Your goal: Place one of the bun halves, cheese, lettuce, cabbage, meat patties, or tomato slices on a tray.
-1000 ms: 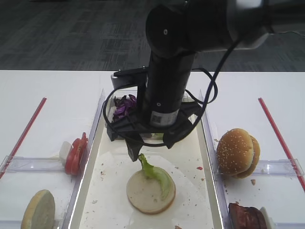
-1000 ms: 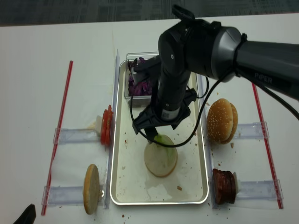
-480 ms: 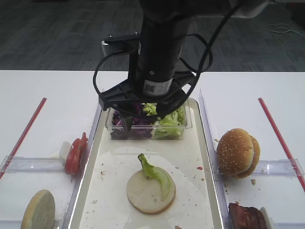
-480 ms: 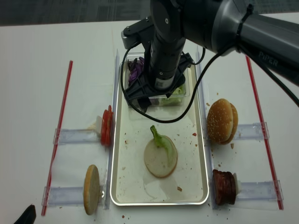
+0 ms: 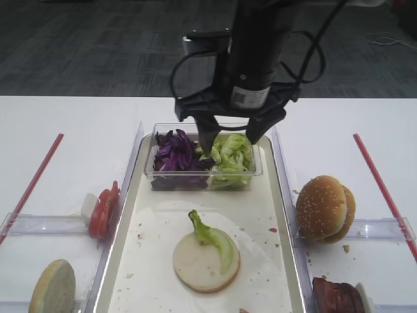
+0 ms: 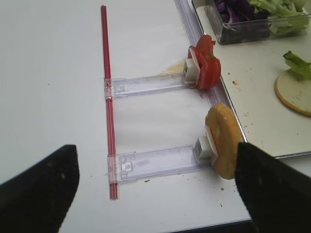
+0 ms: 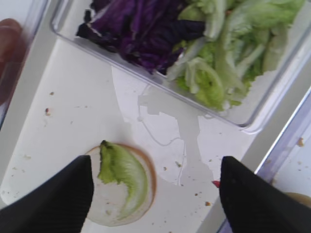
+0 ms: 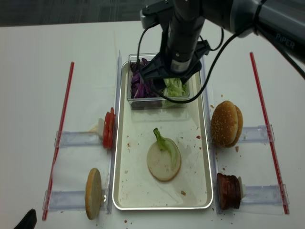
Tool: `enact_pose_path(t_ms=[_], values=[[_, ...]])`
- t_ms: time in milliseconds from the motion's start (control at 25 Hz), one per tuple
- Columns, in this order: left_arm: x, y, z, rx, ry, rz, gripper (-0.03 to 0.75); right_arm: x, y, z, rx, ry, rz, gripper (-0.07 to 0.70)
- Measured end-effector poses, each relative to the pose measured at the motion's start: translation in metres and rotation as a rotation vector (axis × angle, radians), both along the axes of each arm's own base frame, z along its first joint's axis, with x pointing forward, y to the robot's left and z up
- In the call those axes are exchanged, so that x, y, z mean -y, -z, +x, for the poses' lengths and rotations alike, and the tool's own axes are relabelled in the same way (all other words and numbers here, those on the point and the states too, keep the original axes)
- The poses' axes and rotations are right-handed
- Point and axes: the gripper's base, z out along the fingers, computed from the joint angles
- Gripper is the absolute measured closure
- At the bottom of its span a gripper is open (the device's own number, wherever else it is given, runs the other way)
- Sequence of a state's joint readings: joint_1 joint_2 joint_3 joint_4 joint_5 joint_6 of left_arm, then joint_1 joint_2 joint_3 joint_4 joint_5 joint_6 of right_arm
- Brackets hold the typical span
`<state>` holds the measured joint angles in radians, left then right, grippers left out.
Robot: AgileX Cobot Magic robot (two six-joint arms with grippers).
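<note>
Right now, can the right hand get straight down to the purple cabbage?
Probably yes. The right hand hangs open above the clear tub, and the cabbage lies uncovered in its left half, with only the lettuce heap beside it.

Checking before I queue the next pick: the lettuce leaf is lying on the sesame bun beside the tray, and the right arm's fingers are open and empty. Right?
Not quite. The lettuce leaf lies on the flat bun half inside the tray, as the exterior high view shows. The right gripper does have its fingers open and empty.
</note>
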<state>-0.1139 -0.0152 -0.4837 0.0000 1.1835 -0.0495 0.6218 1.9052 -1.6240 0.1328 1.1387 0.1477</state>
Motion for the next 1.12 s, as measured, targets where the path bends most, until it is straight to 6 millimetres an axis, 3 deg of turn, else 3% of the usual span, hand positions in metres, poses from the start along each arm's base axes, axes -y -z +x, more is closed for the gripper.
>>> enact_pose_path(t_ms=[520,800,960,1120], values=[[0.0,0.0,0.0,0.0,0.0,0.0,0.1,0.102,0.001,0.051,-0.047,0.257,-0.029,0.083],[0.0,0.0,0.0,0.0,0.0,0.0,0.1,0.156,0.001,0.064,-0.067,0.37,-0.039,0.085],[0.0,0.0,0.0,0.0,0.0,0.0,0.101,0.174,0.002,0.068,-0.066,0.413,-0.042,0.094],[0.0,0.0,0.0,0.0,0.0,0.0,0.106,0.177,0.002,0.069,-0.063,0.404,-0.05,0.094]])
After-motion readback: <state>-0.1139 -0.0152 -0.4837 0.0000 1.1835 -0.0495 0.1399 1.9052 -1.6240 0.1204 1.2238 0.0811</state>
